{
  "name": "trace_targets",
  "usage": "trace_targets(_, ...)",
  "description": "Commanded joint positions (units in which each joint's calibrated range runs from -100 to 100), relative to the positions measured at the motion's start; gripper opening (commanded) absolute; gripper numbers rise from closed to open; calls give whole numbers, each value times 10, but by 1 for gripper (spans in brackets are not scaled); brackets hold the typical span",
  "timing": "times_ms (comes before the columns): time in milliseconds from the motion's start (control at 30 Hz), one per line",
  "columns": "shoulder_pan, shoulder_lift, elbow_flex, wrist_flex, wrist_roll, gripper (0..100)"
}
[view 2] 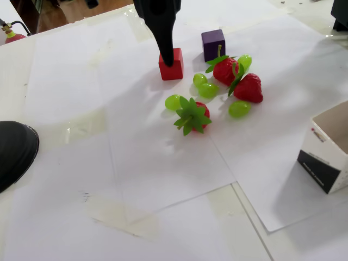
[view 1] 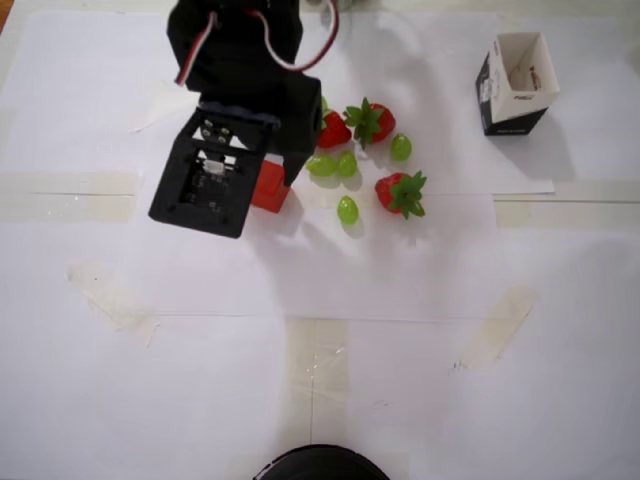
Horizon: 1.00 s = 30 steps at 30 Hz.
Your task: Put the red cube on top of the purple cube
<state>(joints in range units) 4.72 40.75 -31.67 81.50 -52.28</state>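
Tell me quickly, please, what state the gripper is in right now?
Gripper: down at the red cube, one finger in front of it; whether the jaws are open or closed on it cannot be told.

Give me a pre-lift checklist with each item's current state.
1. Pincer down at the red cube: ok.
2. Fingers closed firmly on the cube: cannot tell; only one dark finger shows.
3. Red cube flat on the paper: ok.
4. Purple cube upright, top bare: ok.
5. Path to the purple cube free of strawberries and grapes: ok; they lie nearer the camera in the fixed view.
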Motion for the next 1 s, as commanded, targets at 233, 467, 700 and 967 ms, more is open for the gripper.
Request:
trace_targets(233, -6, 9, -34, -13, -6, 26)
trace_targets(467, -10, 22, -28, -21, -6, 26)
trace_targets(700, -12, 32, -26, -22, -4, 25)
trace_targets(967, -2, 37, -25, -10, -4, 22)
